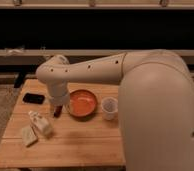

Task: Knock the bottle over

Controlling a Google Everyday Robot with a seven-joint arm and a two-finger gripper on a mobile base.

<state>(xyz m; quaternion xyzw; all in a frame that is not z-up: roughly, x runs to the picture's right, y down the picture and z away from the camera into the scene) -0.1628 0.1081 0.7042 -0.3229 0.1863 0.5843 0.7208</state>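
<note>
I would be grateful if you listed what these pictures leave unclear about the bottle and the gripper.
- Gripper, camera view: it hangs beside the orange bowl, under the arm's wrist, too dark and small to make out.
- Bottle, camera view: it leans left of the gripper, but blur hides whether it lies flat on the table or touches the pale block.
- Its label: too small to read.

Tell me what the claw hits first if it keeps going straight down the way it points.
Probably the bare wooden table. The claw points downward just left of the orange bowl, with the toppled bottle lying further left and nearer the camera. Depth is unclear, so the bowl's rim might get brushed.
</note>
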